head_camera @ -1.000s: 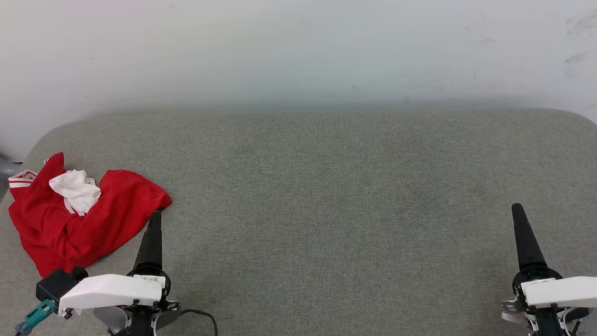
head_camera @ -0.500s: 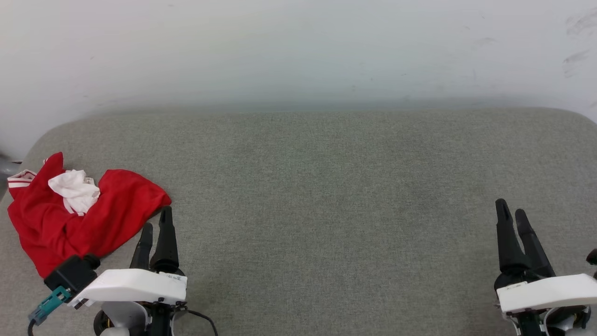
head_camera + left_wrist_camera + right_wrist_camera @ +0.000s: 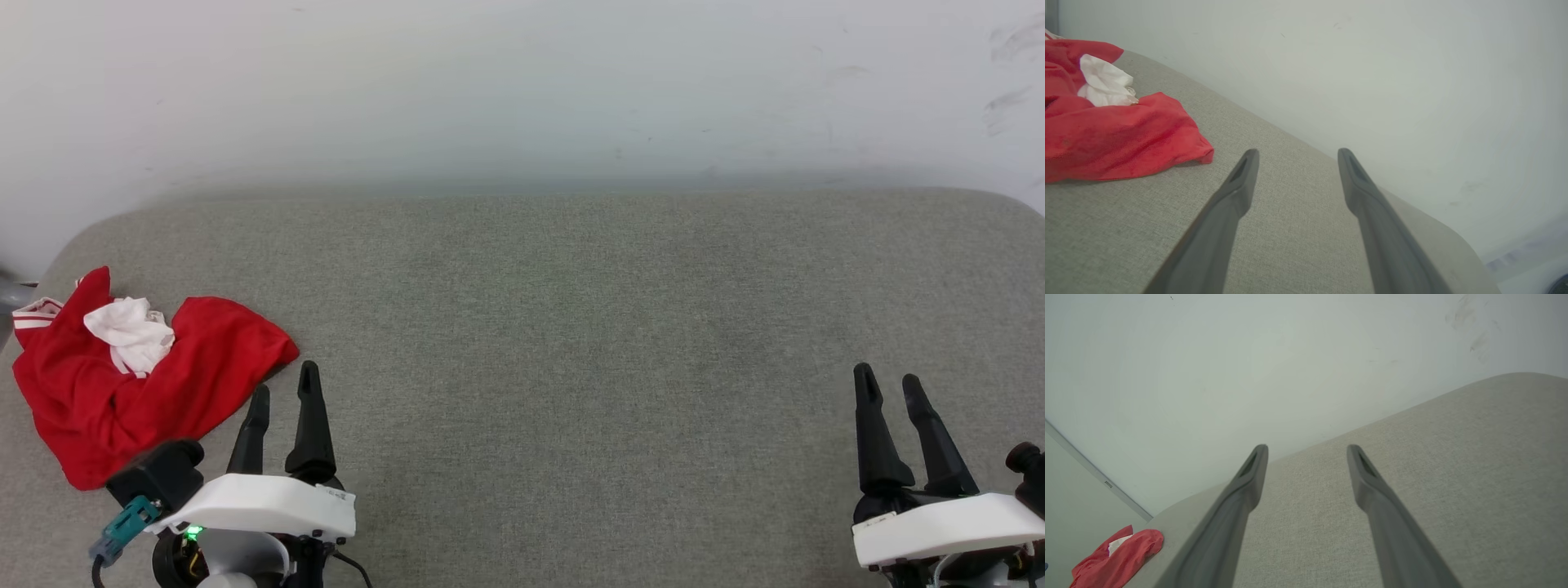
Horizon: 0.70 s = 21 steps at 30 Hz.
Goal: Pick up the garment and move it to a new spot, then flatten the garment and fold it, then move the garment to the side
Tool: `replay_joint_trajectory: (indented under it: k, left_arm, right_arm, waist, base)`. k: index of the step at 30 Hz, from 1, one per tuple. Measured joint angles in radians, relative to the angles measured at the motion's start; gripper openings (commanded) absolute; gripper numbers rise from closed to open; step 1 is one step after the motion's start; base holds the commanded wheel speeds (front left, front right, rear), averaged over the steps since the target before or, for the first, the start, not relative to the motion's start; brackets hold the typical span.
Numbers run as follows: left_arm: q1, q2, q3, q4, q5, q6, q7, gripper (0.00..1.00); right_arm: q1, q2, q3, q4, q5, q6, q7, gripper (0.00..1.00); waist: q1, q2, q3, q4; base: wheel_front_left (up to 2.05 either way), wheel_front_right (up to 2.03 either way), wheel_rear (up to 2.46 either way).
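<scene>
Garment (image 3: pixel 122 392) lay crumpled at the grey fabric surface's (image 3: pixel 571 343) left edge, collar lost in folds; left gripper (image 3: pixel 284 384) just beside it and right gripper (image 3: pixel 887 380) near the right edge both gaped wide, empty.

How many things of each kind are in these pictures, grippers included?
Red garment, crumpled: 1
Grippers, both open: 2, the left gripper and the right gripper
Grey padded surface: 1
Total: 4

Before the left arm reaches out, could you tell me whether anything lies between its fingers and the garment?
Nothing visible does: only bare grey cushion lies between the left gripper's open fingers and the crumpled garment.
</scene>
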Motion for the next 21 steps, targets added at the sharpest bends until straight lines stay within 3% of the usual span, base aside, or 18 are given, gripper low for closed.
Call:
replay_joint_trajectory:
  k: [21]
  left_arm:
    - [0.023,0.009,-0.052,-0.022,0.224,0.025,-0.056,1.00]
  right_arm:
    - [0.026,0.000,0.012,-0.030,-0.223,0.000,-0.054,1.00]
  waist:
    - [0.0000,0.0000,0.005,-0.002]
  base:
    - [0.00,0.00,0.00]
